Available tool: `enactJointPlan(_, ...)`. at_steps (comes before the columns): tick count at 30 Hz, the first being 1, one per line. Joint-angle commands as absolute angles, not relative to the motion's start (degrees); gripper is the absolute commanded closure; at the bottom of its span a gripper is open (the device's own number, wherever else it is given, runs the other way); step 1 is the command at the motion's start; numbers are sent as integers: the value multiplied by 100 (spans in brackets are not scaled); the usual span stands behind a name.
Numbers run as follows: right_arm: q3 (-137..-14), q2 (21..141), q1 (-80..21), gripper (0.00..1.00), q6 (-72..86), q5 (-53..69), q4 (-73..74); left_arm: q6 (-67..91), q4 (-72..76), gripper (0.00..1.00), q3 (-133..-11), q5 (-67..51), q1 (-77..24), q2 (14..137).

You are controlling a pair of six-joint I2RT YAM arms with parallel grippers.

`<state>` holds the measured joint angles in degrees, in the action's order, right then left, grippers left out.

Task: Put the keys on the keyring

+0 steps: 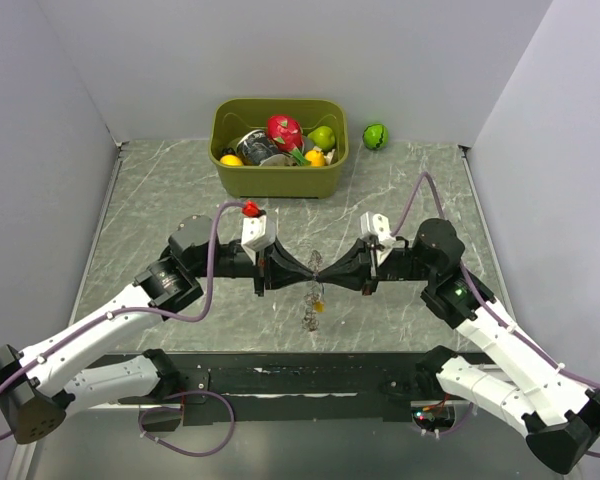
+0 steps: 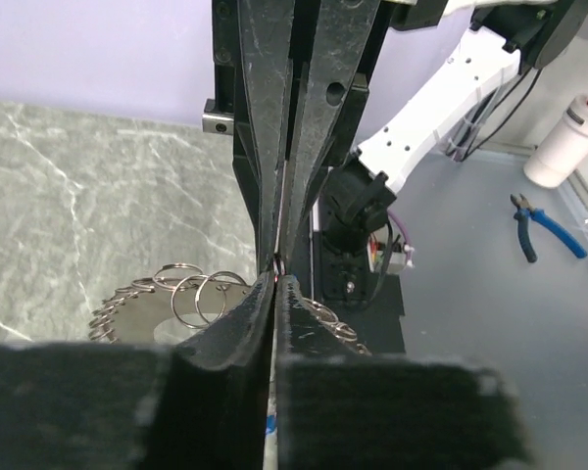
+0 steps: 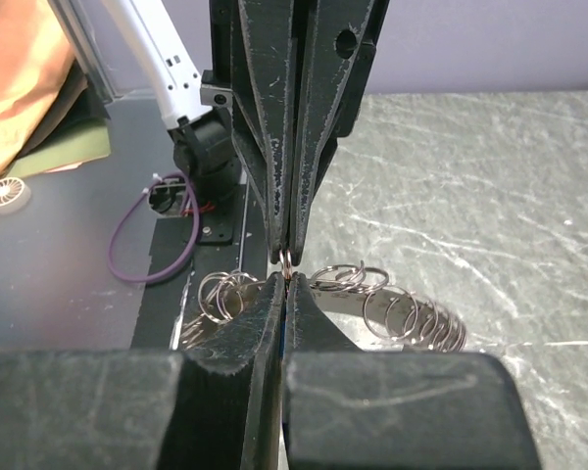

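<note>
Keys (image 1: 318, 297) dangle in a small bunch right under the spot where my two grippers meet. I make out one yellow head and one dark one, and cannot count more. My left gripper (image 2: 276, 286) and right gripper (image 3: 286, 286) are both closed, tip to tip, each nipping the same small metal loop (image 3: 287, 259). One keyring (image 3: 412, 318), a chain of linked wire rings, hangs just below the tips. Whether the pinched loop is part of it, I cannot tell.

The left arm (image 1: 110, 320) and right arm (image 1: 500, 330) reach in from either side, wrists about level, fingers pointing at each other over the middle of the table.

The tabletop is grey-green with a marble pattern, walled in by plain pale panels (image 1: 280, 50). At the far edge stands one olive bin (image 1: 280, 180) holding several toy fruits (image 1: 285, 132). One green ball (image 1: 376, 135) sits on the table just right of the bin, apart from it. One small red thing (image 1: 250, 209) shows by the left wrist; I can't tell what it is.
</note>
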<state>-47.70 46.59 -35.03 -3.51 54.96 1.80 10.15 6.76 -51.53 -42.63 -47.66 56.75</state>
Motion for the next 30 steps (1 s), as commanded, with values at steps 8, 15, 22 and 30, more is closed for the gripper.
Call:
enactJointPlan(8,-5150,4807,-3516,100,-887,5212,764,-165,-1954,52,-6564,-4438,-4834,6081)
enactJointPlan(15,-5238,5036,-3507,100,-1134,5291,1063,-826,-3759,47,-7855,-4061,-4834,7180)
enactJointPlan(22,-5221,5150,-3516,100,-1195,5291,1125,-1160,-4438,50,-8393,-3929,-4895,7857)
enactJointPlan(30,-5150,5133,-3516,100,-1213,5194,1072,-1265,-4640,72,-8630,-3814,-4896,8112)
